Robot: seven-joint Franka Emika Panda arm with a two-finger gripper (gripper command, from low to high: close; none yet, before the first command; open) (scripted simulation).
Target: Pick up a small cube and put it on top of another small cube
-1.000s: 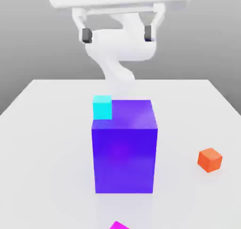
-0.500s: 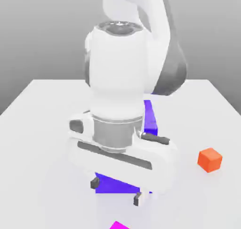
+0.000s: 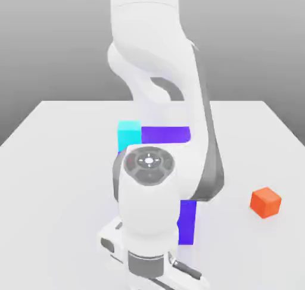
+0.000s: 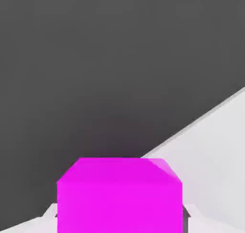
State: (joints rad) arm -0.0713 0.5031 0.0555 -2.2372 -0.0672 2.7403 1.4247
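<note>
A smooth white tabletop [image 3: 59, 164] fills the lower part of the exterior view, set against a plain grey backdrop. A white robot arm [image 3: 158, 104] bends down over the table's near edge, its wrist running off the bottom of the picture.

Behind the arm stands a large glossy blue-violet block [image 3: 167, 134], mostly hidden by it. A small cyan cube [image 3: 128, 135] shows at the block's upper corner on the exterior view's left; whether it rests on the block or behind it is hard to judge. A small orange cube [image 3: 265, 202] sits alone on the table, well apart, toward the exterior view's right.

In the hand view, a small bright magenta cube [image 4: 119, 196] looms close, with white surface [image 4: 210, 174] and dark grey beyond. Whether the fingers are apart or closed cannot be told.
</note>
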